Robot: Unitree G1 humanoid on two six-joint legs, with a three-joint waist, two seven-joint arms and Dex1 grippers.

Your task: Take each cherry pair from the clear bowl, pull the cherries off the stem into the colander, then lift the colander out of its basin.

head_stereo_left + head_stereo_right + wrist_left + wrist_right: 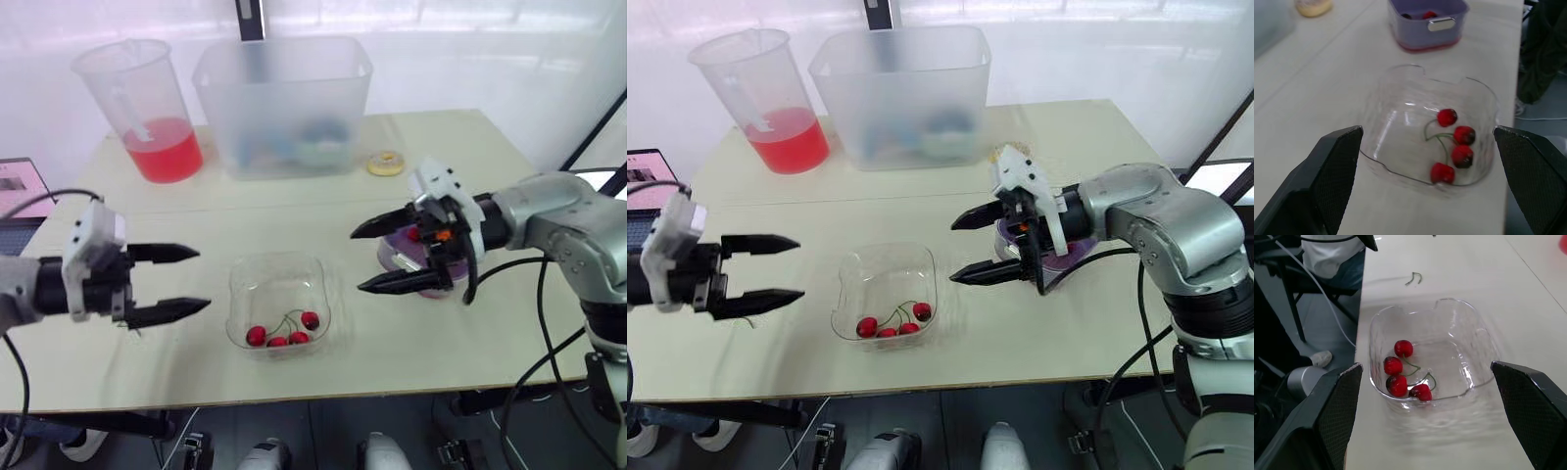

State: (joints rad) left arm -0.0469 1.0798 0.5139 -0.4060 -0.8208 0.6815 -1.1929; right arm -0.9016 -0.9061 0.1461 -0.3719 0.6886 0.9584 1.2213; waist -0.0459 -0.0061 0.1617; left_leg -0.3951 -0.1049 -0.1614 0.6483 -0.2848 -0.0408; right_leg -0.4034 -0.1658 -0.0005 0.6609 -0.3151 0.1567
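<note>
The clear bowl [257, 274] sits at the table's front centre, holding two stemmed pairs of red cherries [283, 337]. The cherries [1455, 146] lie toward the bowl's near side. The purple colander in its basin [1420, 36] stands right of the bowl, with a couple of cherries [1430, 14] inside. My left gripper [204, 279] hovers open just left of the bowl, empty. My right gripper [357, 260] is open and empty, level with the bowl's right side and in front of the colander [1070, 257].
A pitcher of red liquid [147, 113] and a large frosted bin [284, 103] stand at the back. A small yellow ring [386, 163] lies behind the colander. A bare green stem [1414, 278] lies on the table near the left gripper.
</note>
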